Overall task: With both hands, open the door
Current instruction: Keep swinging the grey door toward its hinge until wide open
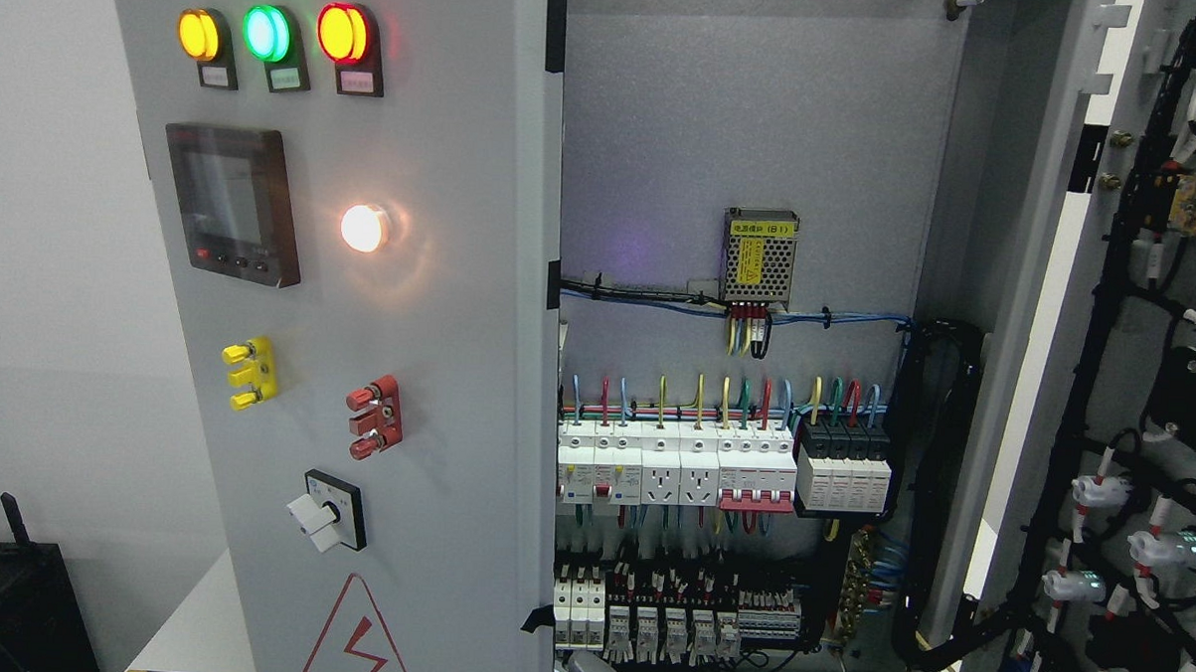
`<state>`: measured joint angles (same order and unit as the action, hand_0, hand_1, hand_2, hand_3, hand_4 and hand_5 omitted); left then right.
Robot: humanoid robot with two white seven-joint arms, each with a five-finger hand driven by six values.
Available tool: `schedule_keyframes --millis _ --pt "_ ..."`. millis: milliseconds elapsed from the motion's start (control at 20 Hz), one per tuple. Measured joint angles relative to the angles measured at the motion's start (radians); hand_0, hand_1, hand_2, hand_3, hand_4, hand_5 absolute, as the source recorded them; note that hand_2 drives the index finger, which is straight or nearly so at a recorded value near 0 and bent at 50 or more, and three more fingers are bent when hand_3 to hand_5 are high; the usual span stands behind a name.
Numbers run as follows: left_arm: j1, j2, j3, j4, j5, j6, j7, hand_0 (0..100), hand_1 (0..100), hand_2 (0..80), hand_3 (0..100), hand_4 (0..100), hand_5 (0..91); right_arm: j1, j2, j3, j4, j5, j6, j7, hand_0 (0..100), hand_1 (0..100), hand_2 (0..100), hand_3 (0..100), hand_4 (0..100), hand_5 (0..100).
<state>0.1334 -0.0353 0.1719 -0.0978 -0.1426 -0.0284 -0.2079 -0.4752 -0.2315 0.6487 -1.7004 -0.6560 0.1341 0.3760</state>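
Swung wide at the right edge of the frame stood the right door [1143, 395], its wired inner face showing; the left door [358, 367] with its indicator lamps [270, 34] filled the left half. Breakers [723, 465] sat exposed mid-frame. Neither hand was in view, so their state couldn't be told. Opening looked only partly done; next likely meant swinging the left door wider.
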Motion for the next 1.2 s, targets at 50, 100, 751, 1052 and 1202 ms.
schedule_keyframes --millis 50,100,751,1052,1202 --pt "0.0 0.0 0.0 0.0 0.0 0.0 0.0 0 0 0.0 0 3 0.0 0.002 0.001 0.004 -0.004 0.0 0.0 0.0 0 0 0 0 0 0" --pt "0.0 0.0 0.0 0.0 0.0 0.0 0.0 0 0 0.0 0 3 0.0 0.003 0.002 0.006 -0.007 0.0 0.0 0.0 0 0 0 0 0 0" --pt "0.0 0.0 0.0 0.001 0.0 0.0 0.0 0 0 0.0 0 3 0.0 0.009 0.025 0.042 -0.051 0.0 -0.004 -0.005 0 0 0 0 0 0" --pt "0.0 0.0 -0.001 0.003 0.0 0.0 0.0 0 0 0.0 0 3 0.0 0.009 0.038 0.055 -0.072 0.0 -0.004 -0.005 0 0 0 0 0 0" --pt "0.0 0.0 -0.003 0.004 0.0 -0.004 0.0 0 0 0.0 0 3 0.0 0.009 0.05 0.064 -0.082 0.0 -0.004 -0.005 0 0 0 0 0 0"
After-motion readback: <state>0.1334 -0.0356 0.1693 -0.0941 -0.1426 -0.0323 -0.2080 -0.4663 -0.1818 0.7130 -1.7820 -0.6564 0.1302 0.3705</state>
